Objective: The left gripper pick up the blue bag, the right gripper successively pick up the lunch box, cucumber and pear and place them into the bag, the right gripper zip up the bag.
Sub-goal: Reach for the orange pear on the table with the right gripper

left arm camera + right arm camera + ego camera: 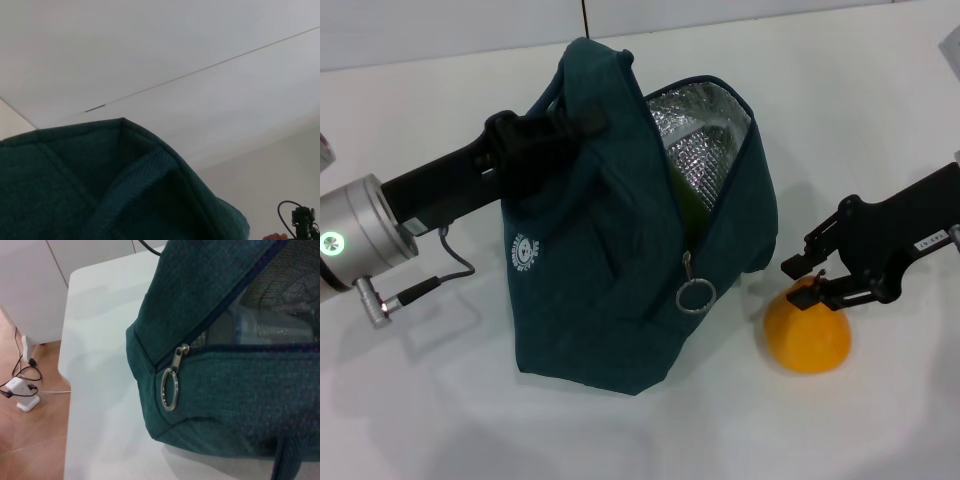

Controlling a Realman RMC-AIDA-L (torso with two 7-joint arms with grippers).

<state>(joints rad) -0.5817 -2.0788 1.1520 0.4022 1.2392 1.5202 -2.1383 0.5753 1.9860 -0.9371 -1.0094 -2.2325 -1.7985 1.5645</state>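
Observation:
The blue bag (620,260) stands on the white table (440,420) with its top pulled up. My left gripper (560,125) is shut on its handle; the left wrist view shows the bag's fabric (100,190). The bag's mouth is open, showing the silver lining (705,130) and the green cucumber (685,205) inside. The clear lunch box (260,325) shows inside it in the right wrist view. The zipper ring (695,295) hangs at the low end of the opening (170,385). The orange-yellow pear (807,335) lies right of the bag. My right gripper (820,285) is open, its fingers straddling the pear's top.
In the right wrist view the table's edge (67,365) drops to a wooden floor with cables and a white adapter (25,402). A seam (585,15) runs along the back of the table.

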